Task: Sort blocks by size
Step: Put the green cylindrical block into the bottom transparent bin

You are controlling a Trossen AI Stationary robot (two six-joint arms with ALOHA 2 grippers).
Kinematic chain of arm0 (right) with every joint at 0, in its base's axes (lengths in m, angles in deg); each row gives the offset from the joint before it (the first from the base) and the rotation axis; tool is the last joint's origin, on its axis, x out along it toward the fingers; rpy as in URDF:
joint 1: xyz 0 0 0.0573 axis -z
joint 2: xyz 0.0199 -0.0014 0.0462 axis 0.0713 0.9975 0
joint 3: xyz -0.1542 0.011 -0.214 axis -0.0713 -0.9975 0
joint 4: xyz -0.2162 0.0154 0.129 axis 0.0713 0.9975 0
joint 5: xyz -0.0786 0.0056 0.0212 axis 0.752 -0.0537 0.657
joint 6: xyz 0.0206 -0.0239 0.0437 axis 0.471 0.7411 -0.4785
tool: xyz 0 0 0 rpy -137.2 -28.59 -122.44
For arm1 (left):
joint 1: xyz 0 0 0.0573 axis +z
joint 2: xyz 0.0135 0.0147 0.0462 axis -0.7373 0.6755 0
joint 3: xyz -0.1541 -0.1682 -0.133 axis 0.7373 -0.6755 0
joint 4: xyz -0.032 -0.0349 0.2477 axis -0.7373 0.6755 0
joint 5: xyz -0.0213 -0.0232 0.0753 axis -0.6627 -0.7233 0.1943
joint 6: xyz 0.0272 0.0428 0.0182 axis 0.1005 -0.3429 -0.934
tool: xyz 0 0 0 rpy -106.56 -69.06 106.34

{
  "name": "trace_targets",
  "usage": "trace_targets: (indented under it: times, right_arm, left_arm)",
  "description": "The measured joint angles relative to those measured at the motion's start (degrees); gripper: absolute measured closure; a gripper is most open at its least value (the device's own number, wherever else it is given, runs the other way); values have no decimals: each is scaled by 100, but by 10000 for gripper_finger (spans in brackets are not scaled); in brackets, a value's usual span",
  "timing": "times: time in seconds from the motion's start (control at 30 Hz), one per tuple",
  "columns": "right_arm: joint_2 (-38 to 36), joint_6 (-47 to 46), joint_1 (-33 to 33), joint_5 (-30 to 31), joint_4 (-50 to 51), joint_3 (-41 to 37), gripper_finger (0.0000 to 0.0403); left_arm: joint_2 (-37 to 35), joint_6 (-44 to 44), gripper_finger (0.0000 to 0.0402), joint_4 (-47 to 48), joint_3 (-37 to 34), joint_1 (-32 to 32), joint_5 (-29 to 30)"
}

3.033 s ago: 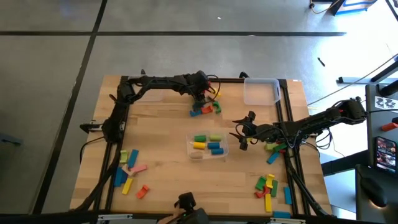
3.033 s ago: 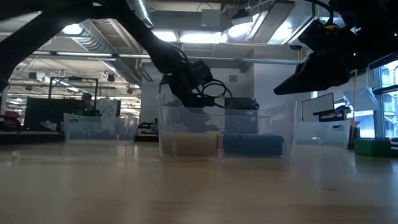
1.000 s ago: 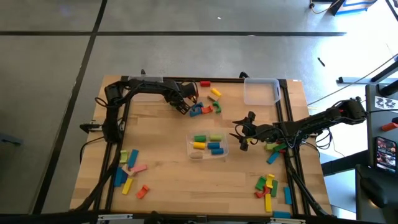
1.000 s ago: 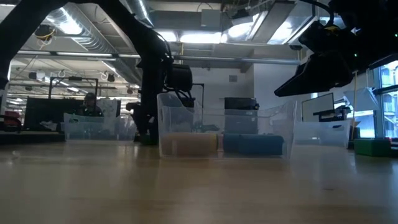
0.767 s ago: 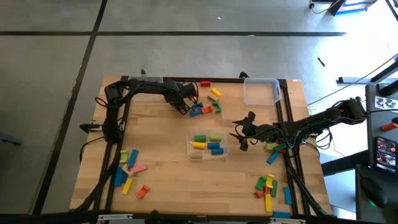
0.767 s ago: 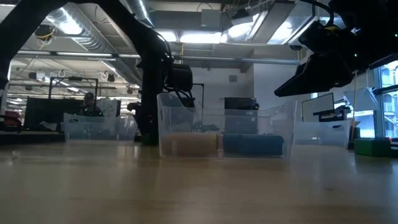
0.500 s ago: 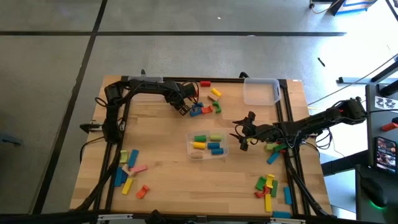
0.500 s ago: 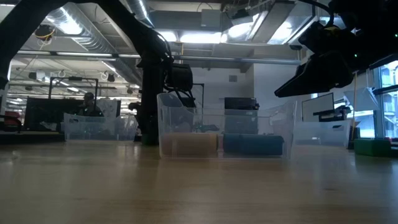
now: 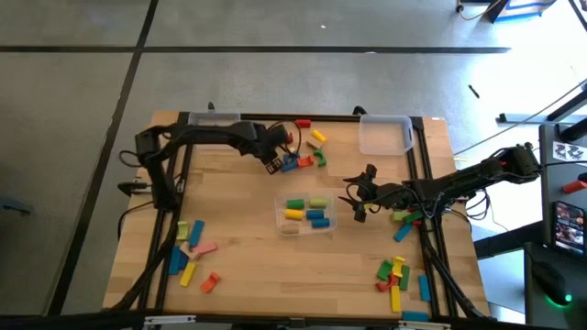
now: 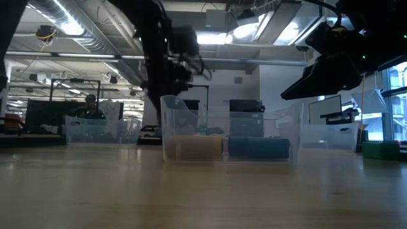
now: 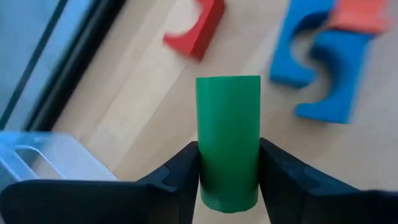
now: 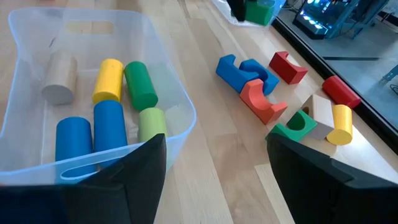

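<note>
A: What is cut off or hard to read?
B: In the low view both arms are dark silhouettes. The room behind is dim, with ceiling ducts and lamps.

A: And the surface?
B: A pale wooden counter [image 9: 238,238] carries a clear bin [image 12: 168,112] of cylinders and scattered blocks [image 9: 396,277].

A: The claws?
B: The left claw [image 11: 228,180], at the far side, is closed on a green cylinder [image 11: 228,137]. The right claw [image 12: 214,162] hangs wide apart, empty, beside the bin.
</note>
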Motion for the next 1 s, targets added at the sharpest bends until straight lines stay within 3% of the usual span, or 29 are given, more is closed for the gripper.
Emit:
trace_targets:
  times: [0.13,0.43,0.8,1.0]
  right_arm:
    - [0,1,0,0,4,0,130]
    - [0,0,0,0,-4,0,130]
    - [0,-2,0,0,-5,0,130]
    - [1,-1,0,0,2,0,130]
  left_arm:
    - [-338,-213,263,-110,0,-376,-81]
    - [-498,-832,261,-790,9,-1174,-1193]
    - [-470,-1314,259,-1668,9,-1832,-1883]
    - [-466,-1319,259,-1925,-112,-2019,-1965]
